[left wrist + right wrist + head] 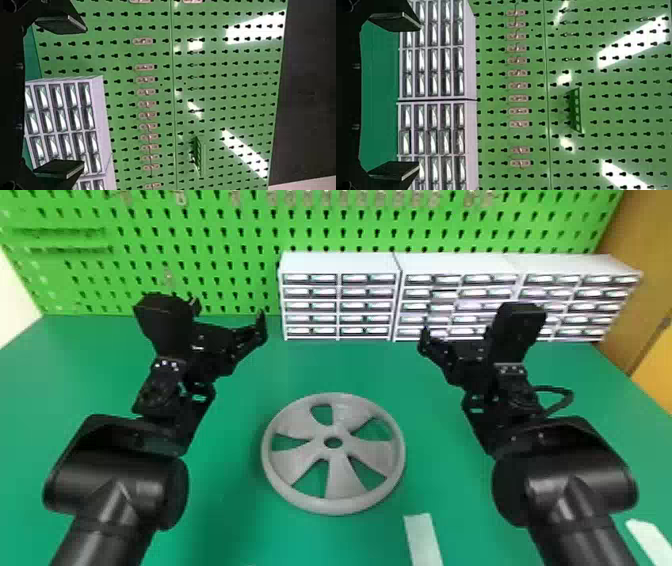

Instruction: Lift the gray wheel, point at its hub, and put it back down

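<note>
Our left claw (229, 315) is spread, with its two flat black fingers standing well apart, and it is held above the green table (230, 490), toward the far side. Our right claw (456, 334) is likewise spread; we see the wide gap between its fingers in the right wrist view. The gray wheel (337, 467) lies flat on the table, between our two arms and nearer to us than both claws, and it is apart from them. Its hub (333, 432) has a round hole, and around it the broad spokes go out to the rim. Behind the table stands the green pegboard (150, 227), and before it are the white drawer cabinets (340, 301), side by side. Nearer to us than the wheel, we see a pale strip (424, 542) on the table.
</note>
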### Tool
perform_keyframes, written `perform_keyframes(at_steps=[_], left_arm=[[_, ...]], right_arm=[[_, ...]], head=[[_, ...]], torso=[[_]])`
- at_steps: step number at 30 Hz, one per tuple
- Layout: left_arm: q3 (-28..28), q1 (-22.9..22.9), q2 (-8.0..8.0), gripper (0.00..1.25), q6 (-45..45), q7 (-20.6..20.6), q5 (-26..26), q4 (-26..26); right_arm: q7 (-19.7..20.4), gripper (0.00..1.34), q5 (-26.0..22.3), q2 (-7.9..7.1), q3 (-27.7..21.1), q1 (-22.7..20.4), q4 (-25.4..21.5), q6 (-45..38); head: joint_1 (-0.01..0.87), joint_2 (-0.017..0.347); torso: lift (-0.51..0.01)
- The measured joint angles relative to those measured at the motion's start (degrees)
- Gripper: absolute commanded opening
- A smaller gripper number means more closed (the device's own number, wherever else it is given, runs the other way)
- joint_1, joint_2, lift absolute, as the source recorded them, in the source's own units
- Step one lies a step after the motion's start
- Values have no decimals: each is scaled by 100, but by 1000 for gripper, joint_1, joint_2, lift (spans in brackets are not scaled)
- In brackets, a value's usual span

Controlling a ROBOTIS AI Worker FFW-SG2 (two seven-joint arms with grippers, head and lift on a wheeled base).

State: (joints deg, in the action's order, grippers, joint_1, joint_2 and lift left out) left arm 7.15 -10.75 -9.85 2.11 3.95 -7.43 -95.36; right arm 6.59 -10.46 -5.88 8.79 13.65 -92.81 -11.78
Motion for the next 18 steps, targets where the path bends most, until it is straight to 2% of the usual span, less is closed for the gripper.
perform_keyframes(at_steps=[18], left_arm=[[-128, 37, 63, 1149, -87, -6, 78, 0]], right_arm=[[0, 1256, 0, 0, -36, 4, 0, 0]], head=[[692, 48]], torso=[[-88]])
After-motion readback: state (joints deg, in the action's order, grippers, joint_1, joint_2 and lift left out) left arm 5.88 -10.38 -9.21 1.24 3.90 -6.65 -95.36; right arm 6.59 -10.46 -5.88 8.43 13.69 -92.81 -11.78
